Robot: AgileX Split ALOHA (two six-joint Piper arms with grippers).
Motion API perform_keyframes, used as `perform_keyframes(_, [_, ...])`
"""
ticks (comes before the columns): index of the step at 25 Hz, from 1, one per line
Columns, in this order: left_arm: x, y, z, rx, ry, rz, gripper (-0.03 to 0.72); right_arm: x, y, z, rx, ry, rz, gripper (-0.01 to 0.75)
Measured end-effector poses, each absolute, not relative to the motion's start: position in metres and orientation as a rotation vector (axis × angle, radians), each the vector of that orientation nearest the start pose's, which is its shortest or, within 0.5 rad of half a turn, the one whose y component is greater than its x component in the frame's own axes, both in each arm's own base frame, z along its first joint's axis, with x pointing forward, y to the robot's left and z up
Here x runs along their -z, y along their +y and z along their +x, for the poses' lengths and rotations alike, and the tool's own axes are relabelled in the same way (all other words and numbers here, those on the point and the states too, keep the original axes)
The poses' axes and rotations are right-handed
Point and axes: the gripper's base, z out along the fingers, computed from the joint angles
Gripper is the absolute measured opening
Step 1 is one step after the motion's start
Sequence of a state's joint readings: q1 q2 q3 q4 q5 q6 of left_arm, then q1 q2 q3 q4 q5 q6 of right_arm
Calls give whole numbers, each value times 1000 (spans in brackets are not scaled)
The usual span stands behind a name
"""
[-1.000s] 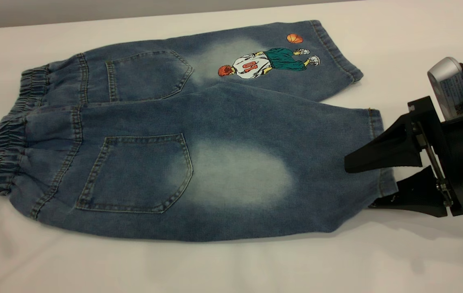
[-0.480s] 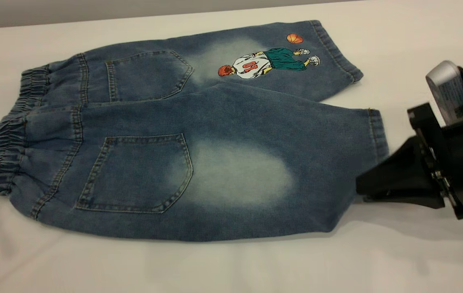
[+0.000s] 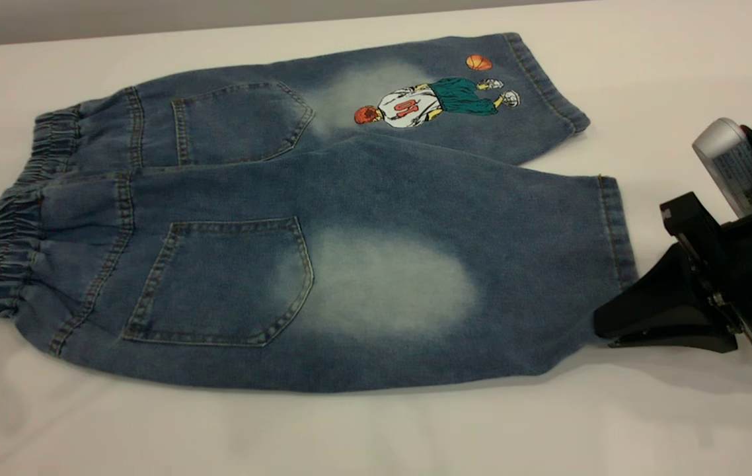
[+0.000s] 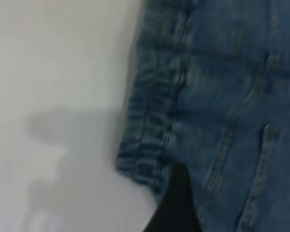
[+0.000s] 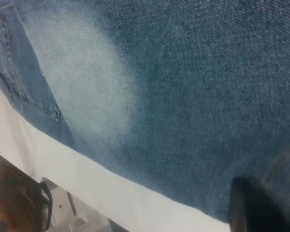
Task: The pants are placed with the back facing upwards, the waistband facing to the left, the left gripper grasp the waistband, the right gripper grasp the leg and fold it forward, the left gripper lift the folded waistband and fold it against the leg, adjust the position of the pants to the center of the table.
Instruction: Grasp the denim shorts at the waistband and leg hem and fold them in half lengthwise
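The pants (image 3: 310, 218) lie flat on the white desk (image 3: 376, 430), back side up, with both pockets showing. The gathered waistband (image 3: 16, 218) is at the left end and the two hems are at the right. The leg (image 3: 415, 277) with the big faded oval lies nearer the front edge, and the one with the basketball cartoon (image 3: 429, 99) lies behind it.

The right claw (image 3: 607, 327) is down at desk level at the hem of the faded leg, near its front corner. Its black jaws look pressed together, apparently pinching the edge of the denim, though the exact bite is hidden under the jaw. The left claw (image 4: 176, 203) shows only in its own wrist view, as a dark tip against the cloth just beside the waistband's end; it is above the desk, holding nothing, though I cannot tell whether it is open.

To my eye this is the grasping step, with nothing folded yet. The next move calls for both ends to be held firmly, then lifted together and carried over onto the cartoon leg, evenly enough that the denim does not drag or twist.
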State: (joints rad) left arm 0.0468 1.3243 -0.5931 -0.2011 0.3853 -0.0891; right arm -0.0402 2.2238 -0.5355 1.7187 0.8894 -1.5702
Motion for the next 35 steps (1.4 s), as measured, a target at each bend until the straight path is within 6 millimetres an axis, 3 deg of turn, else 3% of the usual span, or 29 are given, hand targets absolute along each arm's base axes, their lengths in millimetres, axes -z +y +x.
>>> perform_keyframes(11, [-153,12,240,51,2676,-401,561,-17,63,227,-1368,2763,257,15])
perform_keyframes(20, [-112,13,251,46,2745,-431,561,-17,63,227,-1366,2764,257,15])
perform_keyframes(31, [-89,14,271,26,2812,-403,561,-17,63,227,-1365,2764,257,15])
perform_keyframes(35, [-81,14,270,22,2847,-410,561,-17,63,227,-1365,2764,257,15])
